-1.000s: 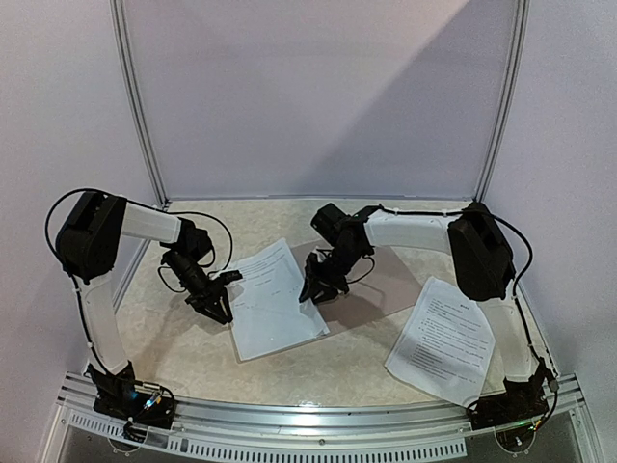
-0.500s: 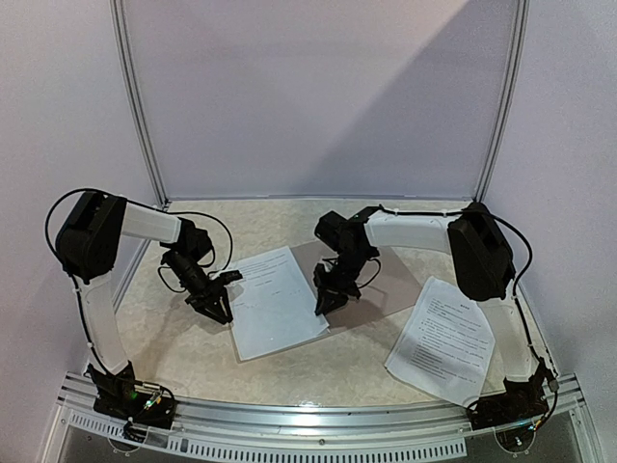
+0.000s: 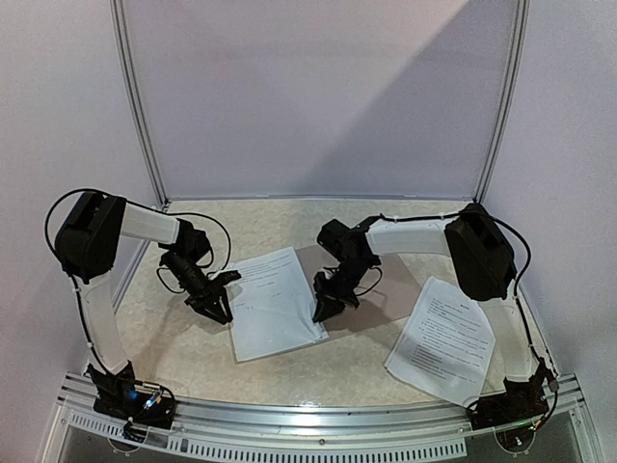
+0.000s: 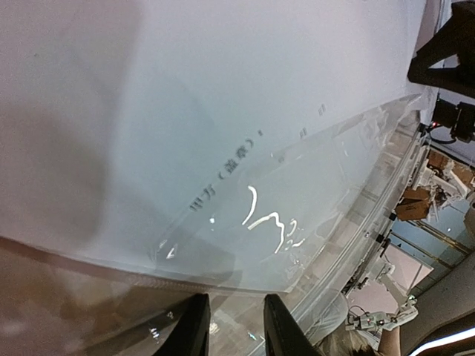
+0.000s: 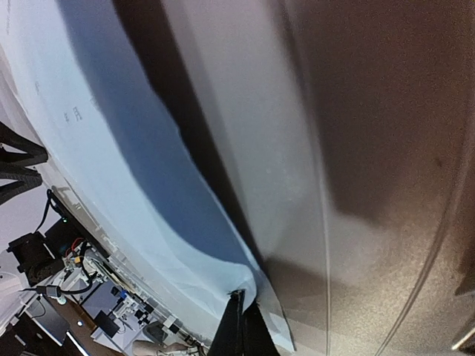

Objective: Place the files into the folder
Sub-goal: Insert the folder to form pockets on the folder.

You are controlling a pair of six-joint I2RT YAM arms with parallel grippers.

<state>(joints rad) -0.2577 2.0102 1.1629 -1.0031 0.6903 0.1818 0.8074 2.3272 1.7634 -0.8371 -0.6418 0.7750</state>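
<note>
1 thin white printed paper sheet lies mid beige worktop, its right edge over the flat brownish-tan cardboard folder. Right gripper fully closed, pinching that edge; left gripper part open, empty, beside the left edge. I judge the sheet light, floppy, slippery: grip edges.

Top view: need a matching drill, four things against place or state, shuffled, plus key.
Things
1. left gripper
2. right gripper
3. folder
4. right sheet

Place or state
A. brown, flat, between the two sheets
B. white, printed, by the right arm's base, no gripper on it
C. shut, pinching the right edge of the centre sheet
D. open, at the centre sheet's left edge

Pairs: 1-D, 2-C, 3-A, 4-B
</note>
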